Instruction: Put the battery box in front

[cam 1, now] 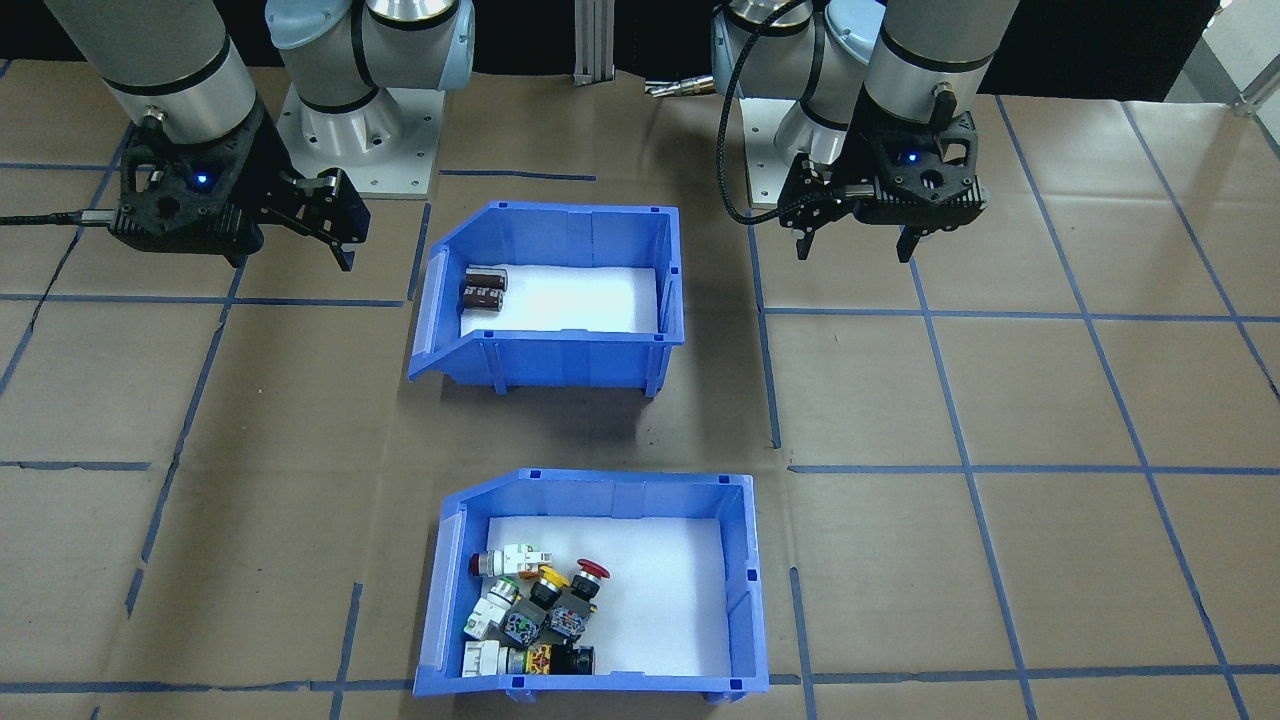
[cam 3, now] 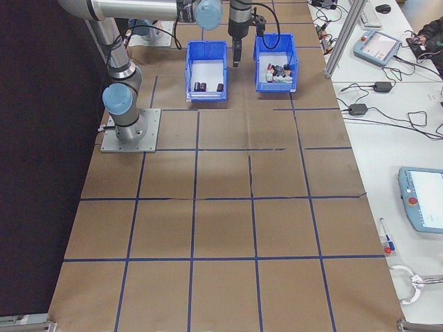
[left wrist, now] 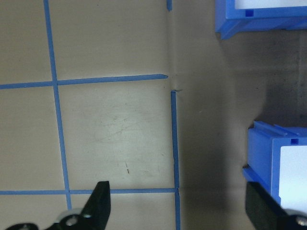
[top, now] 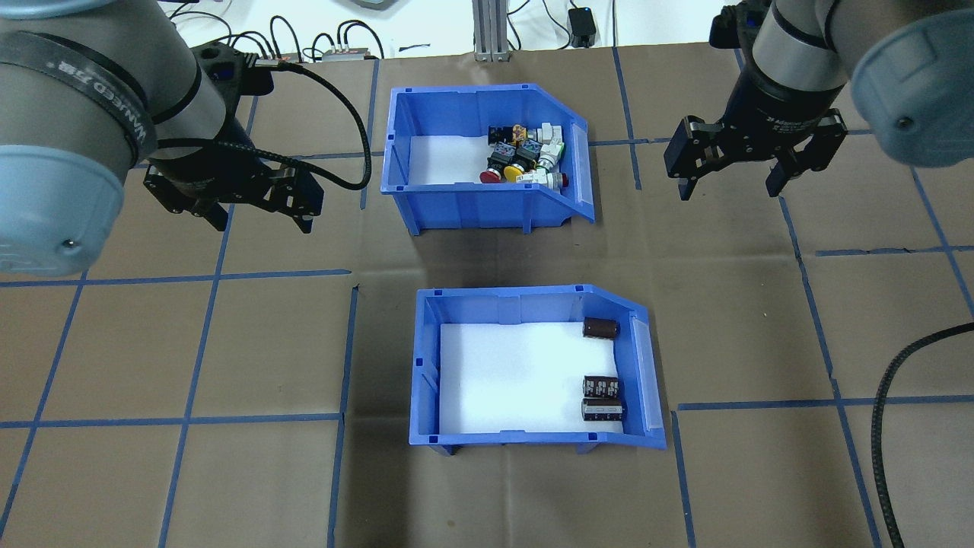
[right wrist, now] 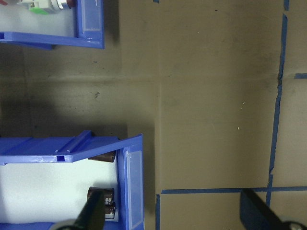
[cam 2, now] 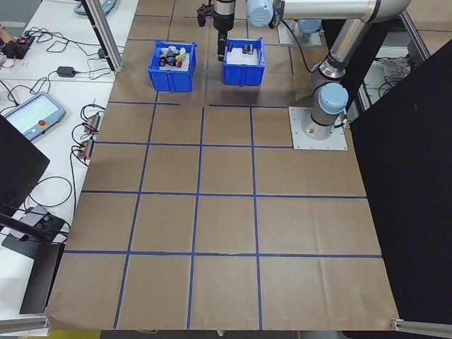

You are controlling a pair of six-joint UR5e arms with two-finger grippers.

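The battery box (top: 525, 437) is a blue bin with a white floor, standing near the robot's side of the table; in the front-facing view the battery box (cam 1: 570, 360) is the far bin. Three dark brown cells (top: 602, 397) lie at its sloped end. My left gripper (top: 262, 221) hangs open and empty above bare paper, to the left of both bins. My right gripper (top: 727, 190) is open and empty too, off to the right beside the far bin. The right wrist view shows the box's sloped end (right wrist: 130, 177) under the right gripper (right wrist: 175, 213).
A second blue bin (top: 472, 205) with colourful push-button switches (top: 523, 156) stands farther from the robot, directly behind the battery box. Brown paper with blue tape lines (top: 205, 274) covers the table. A black cable (top: 886, 396) loops at the right edge.
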